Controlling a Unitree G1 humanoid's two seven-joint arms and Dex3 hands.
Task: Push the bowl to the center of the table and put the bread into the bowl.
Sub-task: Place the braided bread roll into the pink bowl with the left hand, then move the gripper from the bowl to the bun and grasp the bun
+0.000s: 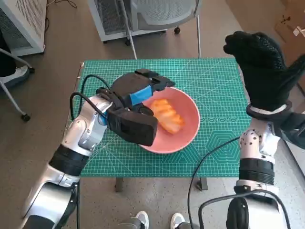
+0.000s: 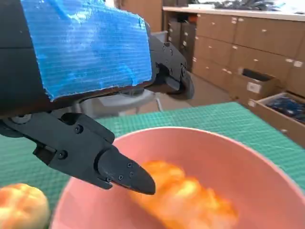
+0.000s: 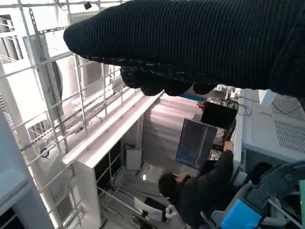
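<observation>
Empty, fingers spread, left robot hand point(image 1: 136, 95) overhangs one bowl point(image 1: 190, 125) holding one bread point(image 1: 168, 116).

We are seeing a pink bowl point(image 1: 188, 125) looking like smooth plastic with a soft satin sheen. The bread point(image 1: 167, 116) in it is showing a glossy orange-golden crust, ridged on top. The counter point(image 1: 214, 86) is wearing a matt green cutting mat, printed with fine pale grid lines. The left robot hand point(image 1: 136, 102) is looking like hard matt black plastic with small screw heads, and its back is carrying ribbed blue tape point(image 2: 88, 45) with a slight shine. The right robot hand point(image 1: 262, 67) is wearing a rough black knitted glove, cloth, matt. The forearms point(image 1: 83, 136) are showing smooth pale metal-look shells, semi-glossy. The floor point(image 1: 62, 43) is looking like smooth, hard grey-brown flooring with a slight sheen.
</observation>
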